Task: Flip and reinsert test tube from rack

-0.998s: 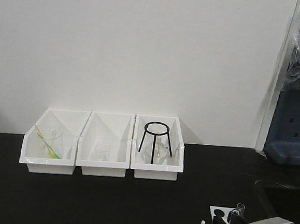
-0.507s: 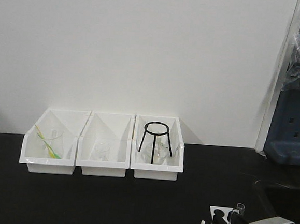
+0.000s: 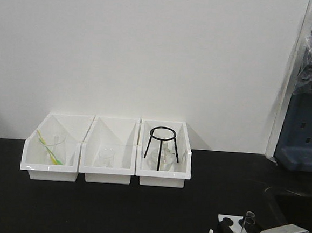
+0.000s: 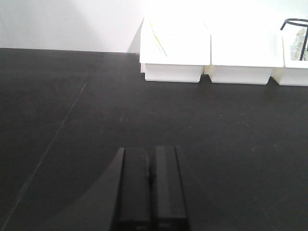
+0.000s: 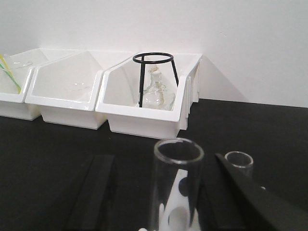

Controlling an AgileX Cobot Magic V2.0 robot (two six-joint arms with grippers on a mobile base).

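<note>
1. The test tube [image 5: 178,185] stands upright between the two black fingers of the right end effector [image 5: 168,192], its open round rim uppermost and its long axis vertical. The wrist view looks along the fingers, so the tube lies straight ahead of that end effector and between its fingers.
2. The fingers [image 5: 94,192] stand parted on either side of the glass. They neither touch nor press the tube, since there is a gap on each side of it.
3. In the front view the same tube [image 3: 248,229] rises from the rack [image 3: 228,223] near the table's front right corner, with the right arm's grey wrist just beside it. Its foot is hidden, so I cannot tell whether it sits in a hole or is lifted clear.
4. A second tube [image 5: 239,162] stands just beyond and to the right of the first, close by the right finger. Judged from this, closing must take the nearer tube only.
5. The left end effector [image 4: 149,187] hangs over the bare black table [image 4: 96,120] with its fingers pressed together, holding nothing, well apart from the rack. The right arm is plainly the nearer.
6. Three white bins [image 3: 110,150] sit along the table's back edge, well apart from the work.
</note>
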